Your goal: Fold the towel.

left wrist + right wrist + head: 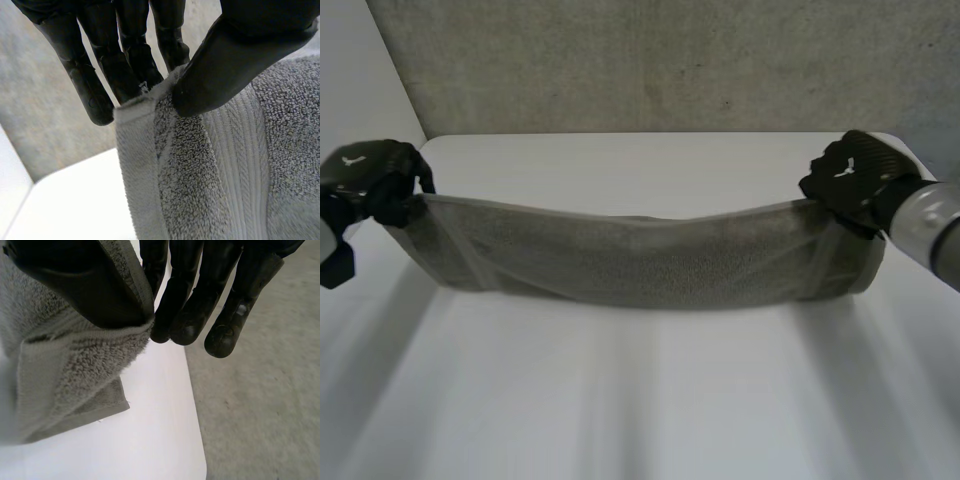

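Head view: one towel [640, 265], one worktop [640, 400], grey wall [650, 60] at 12 o'clock.
At 9 o'clock the left robot hand [370, 175], at 3 o'clock the right robot hand [855, 180], each pinching a towel corner.

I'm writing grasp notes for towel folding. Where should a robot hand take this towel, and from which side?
At the top corners, each from its outer end, thumb on one face and fingers behind. The towel is long and limp, sagging mid-span, so pinching both ends, as the left robot hand and right robot hand do, holds it spread.
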